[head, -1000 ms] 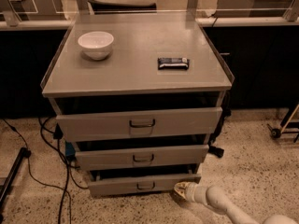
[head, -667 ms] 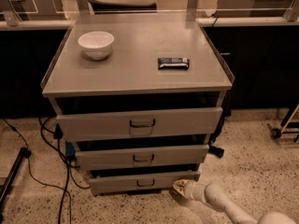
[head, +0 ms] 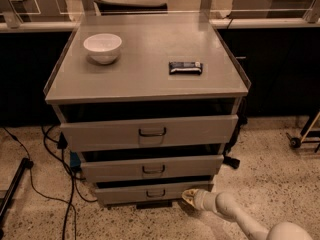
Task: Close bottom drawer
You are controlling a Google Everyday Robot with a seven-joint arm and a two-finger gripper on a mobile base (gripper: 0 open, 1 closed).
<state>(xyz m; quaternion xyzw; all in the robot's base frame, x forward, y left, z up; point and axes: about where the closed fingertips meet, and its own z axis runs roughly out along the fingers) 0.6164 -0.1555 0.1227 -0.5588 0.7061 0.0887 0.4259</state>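
Low by the speckled floor, the robot's pale gripper (head: 190, 198) sits at the end of a white tubular arm (head: 235, 215) that reaches in from the lower right. Its tip is at the right end of the narrow grey metal bottom drawer (head: 130, 194), touching the front or just beside it; I cannot tell which, but the gripper is shut.

That drawer lies directly left of the gripper and stands a little proud of the frame, with a dark gap above it. Its small dark wire handle (head: 156, 193) is at centre, well to the gripper's left.

Above the gripper come the mid-sized grey drawer (head: 115, 170) and then the tall grey top drawer (head: 100, 134), both also pulled out. Higher and farther back, the grey desk (head: 150, 81) carries a dark wrapped bar (head: 185, 67) nearly straight above the gripper, and a white round bowl (head: 102, 47) far up to its left.

The main risk, as I judge it, is the off-centre contact. A push at the right corner may skew the drawer on its runners and jam it, or the tip may slide off the corner past the front. A hard shove could rock the desk and shift the bowl.
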